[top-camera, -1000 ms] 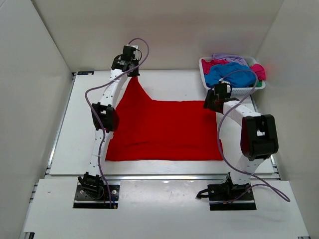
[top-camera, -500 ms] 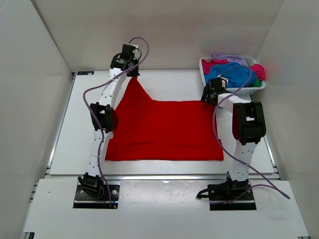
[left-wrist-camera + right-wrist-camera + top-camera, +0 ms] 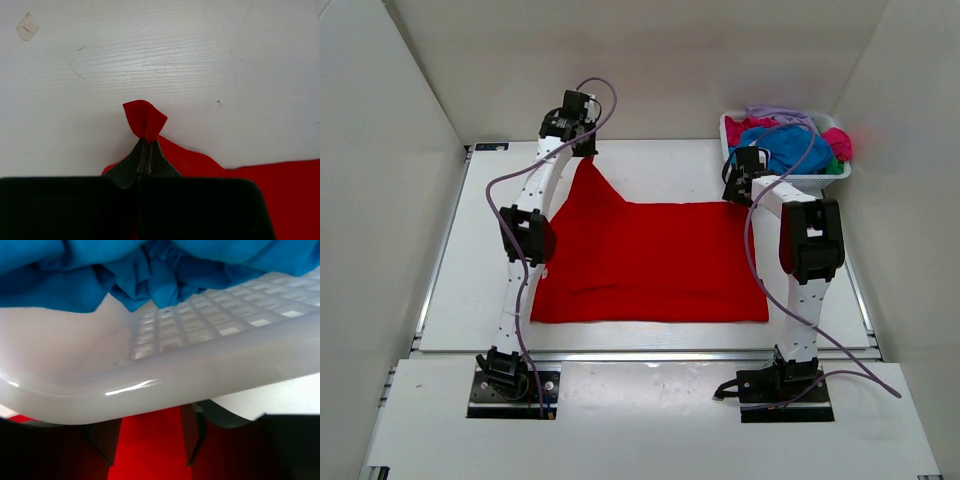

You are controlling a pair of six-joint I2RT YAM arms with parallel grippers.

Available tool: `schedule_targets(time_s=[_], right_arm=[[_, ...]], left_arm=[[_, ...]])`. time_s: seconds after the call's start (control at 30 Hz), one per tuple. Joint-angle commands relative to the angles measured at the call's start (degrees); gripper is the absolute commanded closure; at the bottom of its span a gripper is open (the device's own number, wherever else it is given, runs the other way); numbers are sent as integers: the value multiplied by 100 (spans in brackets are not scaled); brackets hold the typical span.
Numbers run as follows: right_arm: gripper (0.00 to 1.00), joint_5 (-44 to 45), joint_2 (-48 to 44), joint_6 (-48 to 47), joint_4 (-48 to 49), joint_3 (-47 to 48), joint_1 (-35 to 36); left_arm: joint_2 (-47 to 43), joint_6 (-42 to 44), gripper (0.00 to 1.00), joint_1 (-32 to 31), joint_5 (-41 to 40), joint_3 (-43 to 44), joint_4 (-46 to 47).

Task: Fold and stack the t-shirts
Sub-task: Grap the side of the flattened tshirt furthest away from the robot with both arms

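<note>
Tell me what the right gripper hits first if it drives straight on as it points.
Probably the red t-shirt on the table, just under the right gripper; the blue t-shirt lies behind it. Depth is uncertain.

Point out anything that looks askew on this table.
The red t-shirt is not flat: its far-left corner is pulled out into a peak, pinched in the shut left gripper. The other t-shirts sit heaped in the basket, a pink one spilling over its right rim.

The basket [image 3: 150, 390] rim crosses just ahead of the right gripper [image 3: 147, 425] and hides its fingertips. Beyond it, the blue t-shirt [image 3: 75, 280] runs off the top edge. The left gripper [image 3: 146, 146] body covers most of the red t-shirt [image 3: 145, 120] behind the pinched corner.
</note>
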Motion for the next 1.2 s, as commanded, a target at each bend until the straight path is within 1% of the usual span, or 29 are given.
schedule_targets(time_s=[0.0, 0.1, 0.13, 0.2, 0.33, 0.4, 0.43, 0.6, 0.67, 0.7, 0.77, 0.83, 1.0, 1.1, 1.17], right_arm=[[54, 305, 37, 199, 63, 90, -57], [53, 296, 98, 208, -113, 194, -83], [56, 305, 116, 217, -183, 230, -57], [56, 383, 151, 243, -342, 300, -83], [45, 446, 133, 226, -394, 213, -153], [41, 446, 160, 235, -465, 282, -163], [41, 497, 151, 261, -474, 309, -206], [44, 481, 282, 261, -710, 432, -180], [47, 419, 274, 278, -746, 432, -197], [50, 445, 248, 261, -773, 423, -171], [54, 419, 213, 287, -685, 336, -197], [54, 427, 134, 331, -694, 204, -189], [50, 515, 10, 428, -694, 37, -119], [53, 603, 1, 507, -712, -33, -66], [53, 603, -130, 446, -413, -192, -39]], left_arm=[[-630, -8, 100, 107, 58, -31, -61], [-691, 18, 100, 99, 93, -110, -61], [-717, 1, 100, 142, 50, -102, -69], [-744, -8, 100, 82, 41, -128, -78], [-797, -16, 100, 108, 32, -119, -105], [-814, -16, 100, 81, 23, -128, -96], [-823, -8, 100, 99, -3, -136, -96], [-884, -25, 100, 99, -3, -163, -96], [-963, -25, 100, 117, -47, -189, -105], [-938, -25, 100, 117, -82, -198, -113], [-981, -17, 100, 125, -82, -190, -113], [-1025, -69, 100, 143, -117, -198, -157], [-1122, -122, 100, 204, -64, -181, -236], [-1183, -104, 100, 178, -12, -224, -272], [-1227, -122, 100, 161, -29, -251, -245]])
